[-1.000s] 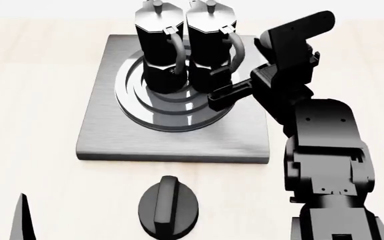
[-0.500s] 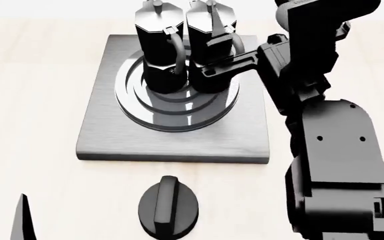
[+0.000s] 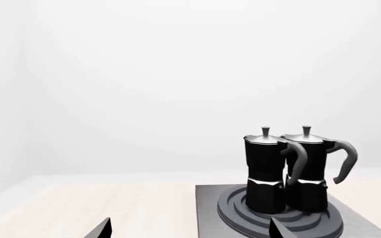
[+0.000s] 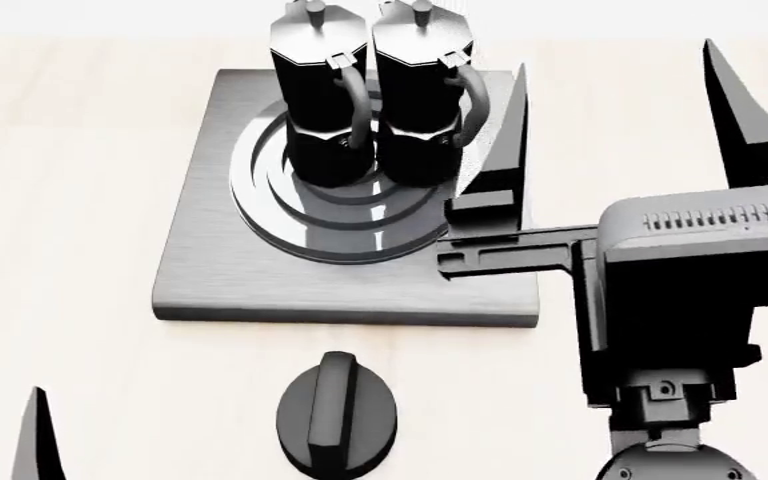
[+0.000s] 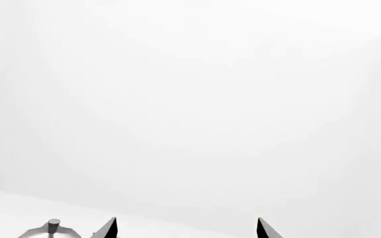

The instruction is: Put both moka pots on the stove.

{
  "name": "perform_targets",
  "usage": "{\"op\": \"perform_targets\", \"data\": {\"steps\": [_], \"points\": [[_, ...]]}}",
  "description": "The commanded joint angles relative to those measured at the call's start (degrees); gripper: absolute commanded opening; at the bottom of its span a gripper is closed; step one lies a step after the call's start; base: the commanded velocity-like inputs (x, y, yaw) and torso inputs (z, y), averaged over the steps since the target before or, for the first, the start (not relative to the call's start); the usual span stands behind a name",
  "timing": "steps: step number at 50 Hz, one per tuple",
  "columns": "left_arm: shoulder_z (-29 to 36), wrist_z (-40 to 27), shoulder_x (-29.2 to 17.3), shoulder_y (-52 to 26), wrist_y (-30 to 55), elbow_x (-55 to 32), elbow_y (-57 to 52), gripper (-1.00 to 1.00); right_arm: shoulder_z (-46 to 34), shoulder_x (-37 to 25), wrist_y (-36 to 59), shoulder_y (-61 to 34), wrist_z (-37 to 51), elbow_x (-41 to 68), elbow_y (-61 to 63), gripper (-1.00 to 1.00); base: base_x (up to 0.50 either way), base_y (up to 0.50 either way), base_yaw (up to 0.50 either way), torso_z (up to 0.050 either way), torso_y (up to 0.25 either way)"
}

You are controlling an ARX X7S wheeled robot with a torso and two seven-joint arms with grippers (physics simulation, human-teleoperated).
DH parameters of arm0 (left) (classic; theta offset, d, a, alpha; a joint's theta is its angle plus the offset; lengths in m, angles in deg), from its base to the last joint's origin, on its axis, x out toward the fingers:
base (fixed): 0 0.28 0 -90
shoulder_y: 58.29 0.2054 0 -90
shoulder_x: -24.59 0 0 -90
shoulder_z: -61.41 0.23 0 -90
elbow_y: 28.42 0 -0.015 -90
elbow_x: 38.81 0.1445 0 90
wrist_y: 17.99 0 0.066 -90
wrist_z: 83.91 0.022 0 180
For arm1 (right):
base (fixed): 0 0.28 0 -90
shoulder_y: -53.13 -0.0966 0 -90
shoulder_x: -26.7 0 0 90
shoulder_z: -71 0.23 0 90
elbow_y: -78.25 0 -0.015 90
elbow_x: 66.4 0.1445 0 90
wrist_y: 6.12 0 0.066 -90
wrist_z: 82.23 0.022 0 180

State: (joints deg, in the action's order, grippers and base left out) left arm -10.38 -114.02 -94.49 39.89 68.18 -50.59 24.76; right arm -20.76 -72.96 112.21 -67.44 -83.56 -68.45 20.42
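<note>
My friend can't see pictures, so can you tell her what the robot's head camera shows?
Two black moka pots stand side by side on the raised rings of a grey stove, touching nothing else. The right gripper hangs beside the stove with jaws wide open and empty. A round black knob sits in front of the stove.

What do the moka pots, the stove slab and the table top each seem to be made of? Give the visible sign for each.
Moka pots: glossy black faceted bodies with black lids, probably coated or polished metal, given the sharp highlights.
Stove: brushed grey metal, given its fine streaks; its raised rings look polished and reflective.
Table: pale wood or laminate, faint grain, matte.
</note>
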Motion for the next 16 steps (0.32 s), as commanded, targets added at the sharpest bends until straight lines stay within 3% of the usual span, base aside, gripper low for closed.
{"op": "perform_targets", "data": {"steps": [1, 16], "points": [[-0.1, -0.2, -0.1, 0.0, -0.3, -0.1, 0.1, 1.0, 0.2, 0.0, 0.0, 8.9, 4.0, -2.0, 8.5, 1.0, 0.0, 0.0, 0.0, 0.0, 0.0], [0.3, -0.3, -0.1, 0.0, -0.1, 0.2, 0.1, 1.0, 0.8, -0.9, -10.2, 23.7, 5.7, -1.0, 7.9, 1.0, 0.0, 0.0, 0.0, 0.0, 0.0]]}}
